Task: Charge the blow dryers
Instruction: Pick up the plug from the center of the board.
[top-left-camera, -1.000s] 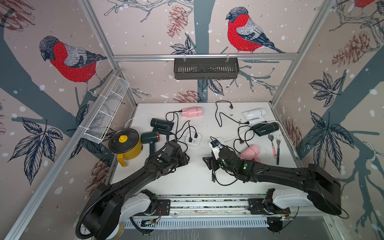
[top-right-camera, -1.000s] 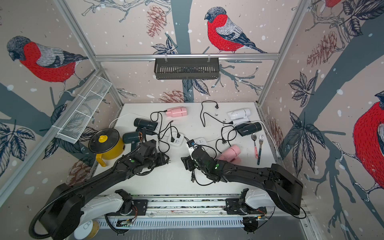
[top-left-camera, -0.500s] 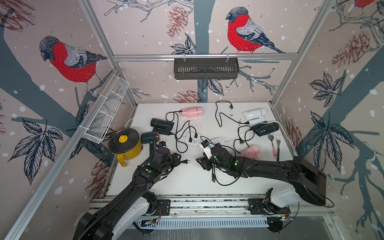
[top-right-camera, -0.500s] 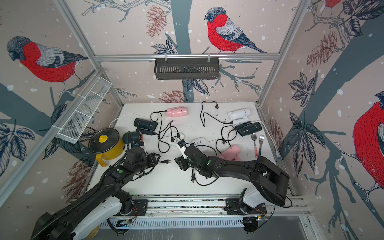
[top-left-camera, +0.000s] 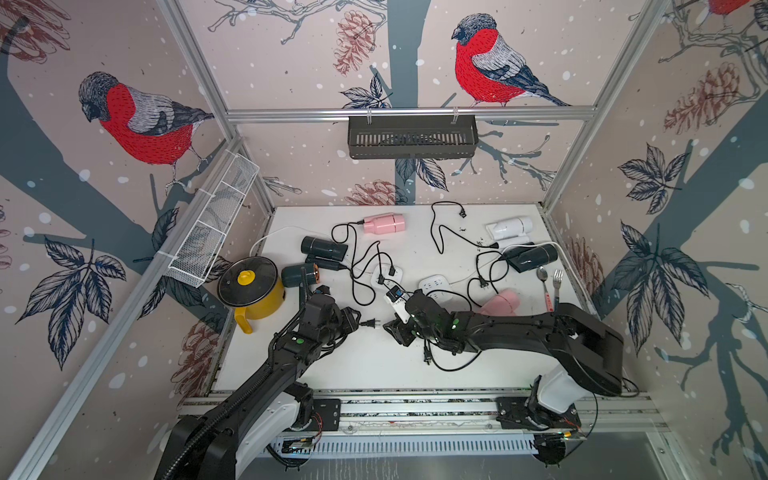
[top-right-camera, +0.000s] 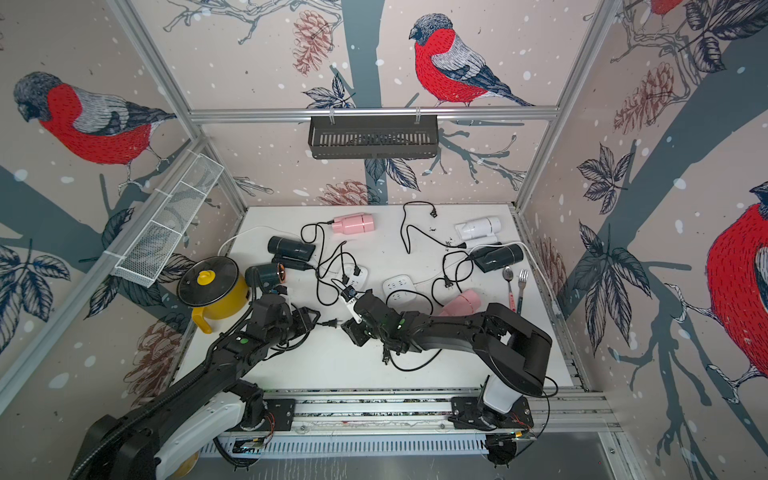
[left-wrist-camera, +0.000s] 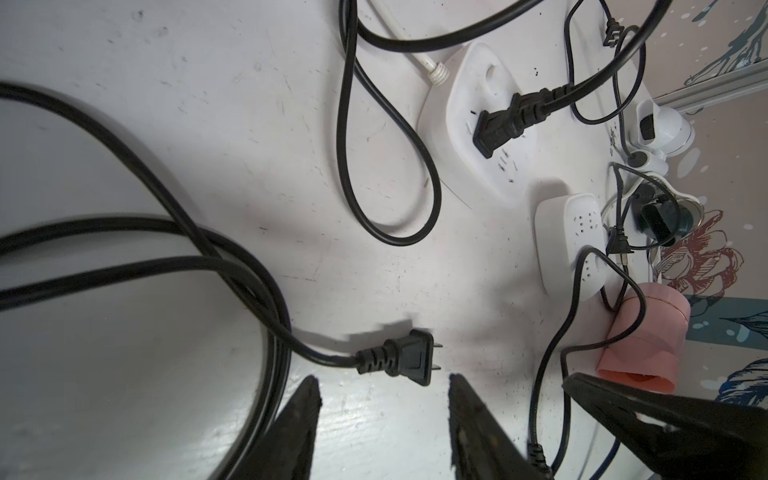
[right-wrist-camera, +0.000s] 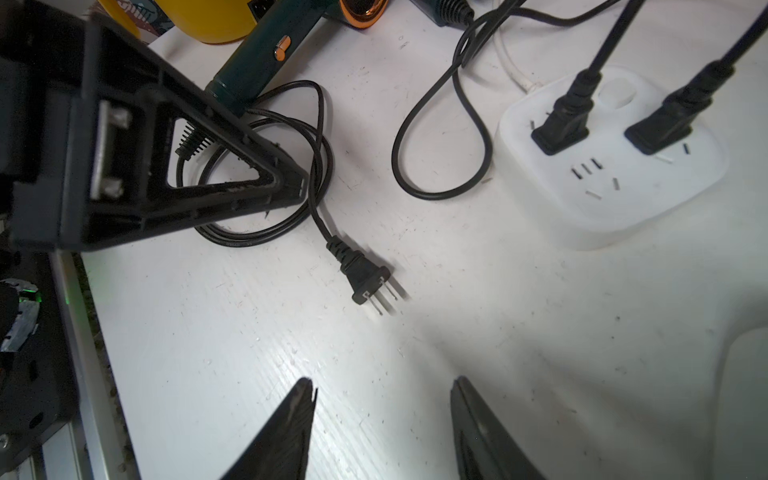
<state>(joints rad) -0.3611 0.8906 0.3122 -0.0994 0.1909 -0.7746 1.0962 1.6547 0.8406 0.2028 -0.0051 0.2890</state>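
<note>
Several blow dryers lie on the white table (top-left-camera: 374, 365): pink (top-left-camera: 384, 223), black (top-left-camera: 324, 248), dark green with a copper nozzle (top-left-camera: 301, 274), white (top-left-camera: 509, 228), black (top-left-camera: 534, 257) and pink (top-left-camera: 500, 301). A loose black plug (top-left-camera: 370, 323) (left-wrist-camera: 409, 359) (right-wrist-camera: 365, 278) lies flat between my two grippers. My left gripper (top-left-camera: 353, 324) (left-wrist-camera: 384, 386) is open, its tips just short of the plug. My right gripper (top-left-camera: 397, 330) (right-wrist-camera: 382, 386) is open over bare table, facing the plug's prongs. Neither holds anything.
Two white power strips (top-left-camera: 388, 276) (top-left-camera: 434, 286) sit mid-table, the left one (right-wrist-camera: 611, 166) with two plugs in it. A yellow pot (top-left-camera: 253, 286) stands at the left. A spoon and fork (top-left-camera: 550, 282) lie at the right. Black cords loop across the table.
My left gripper has drawn back toward the front left, and the plug now lies clear beyond its tips. My right gripper has moved left toward the plug with its jaws a little narrower.
</note>
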